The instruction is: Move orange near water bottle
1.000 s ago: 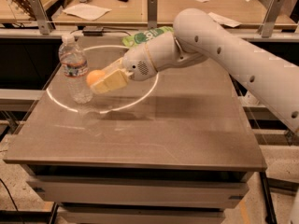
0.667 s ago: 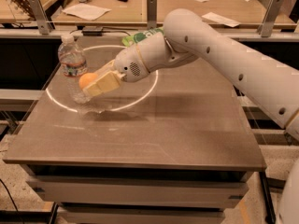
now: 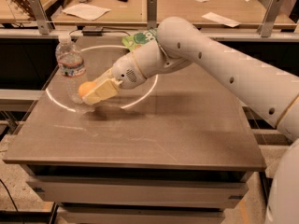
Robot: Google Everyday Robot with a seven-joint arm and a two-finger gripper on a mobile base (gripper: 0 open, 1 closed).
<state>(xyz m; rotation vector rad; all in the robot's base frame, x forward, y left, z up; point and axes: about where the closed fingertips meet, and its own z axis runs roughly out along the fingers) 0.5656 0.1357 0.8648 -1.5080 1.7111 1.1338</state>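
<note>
Cream claw point(image 3: 92, 95) grips orange point(image 3: 84, 87) — touching water bottle point(image 3: 71, 68).

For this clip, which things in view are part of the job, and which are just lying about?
Job in hand:
- orange, held in the claw
- water bottle, right beside the claw

Lying about:
- green snack bag, at the far edge of the table
- papers on the back desk
</note>
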